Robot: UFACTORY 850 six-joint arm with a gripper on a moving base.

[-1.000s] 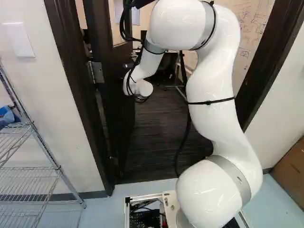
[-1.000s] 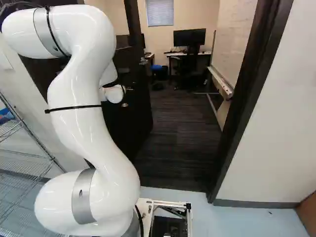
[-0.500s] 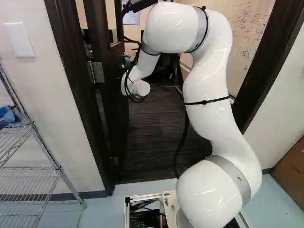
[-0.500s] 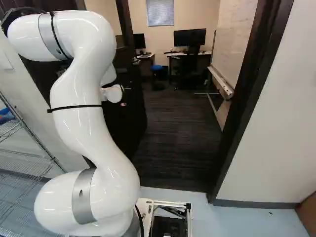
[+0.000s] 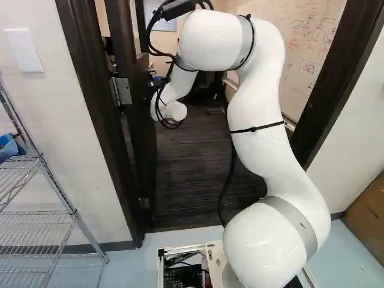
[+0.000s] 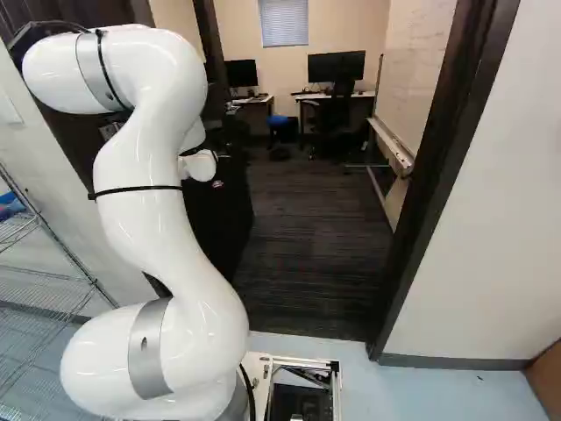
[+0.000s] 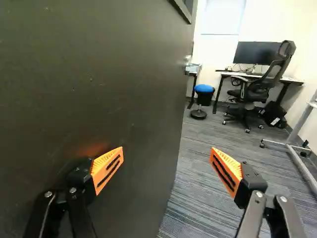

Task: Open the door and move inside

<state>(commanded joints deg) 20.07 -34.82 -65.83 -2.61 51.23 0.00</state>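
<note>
The dark door (image 5: 141,156) stands swung inward at the left of the doorway, its hinge showing in the left base view. In the right base view the door (image 6: 219,224) is partly covered by my arm. My wrist hides the gripper in both base views. The wrist view shows the gripper (image 7: 167,154) open, with nothing held. One finger is close to the broad face of the door (image 7: 99,74); whether it touches cannot be told. The other finger is out past the door's free edge, over the carpet. A metal handle or latch (image 7: 189,66) shows at that edge, ahead of the fingers.
The right door jamb (image 6: 441,167) bounds the doorway. Inside are a desk with a monitor (image 6: 337,67), an office chair (image 7: 250,91), a blue-topped stool (image 7: 203,89) and a whiteboard (image 6: 419,79). A wire shelf (image 5: 45,213) stands left, outside.
The door has swung farther inward, its free edge shifting left in both base views. In the left base view my upper arm and wrist have moved left. The base has stayed put.
</note>
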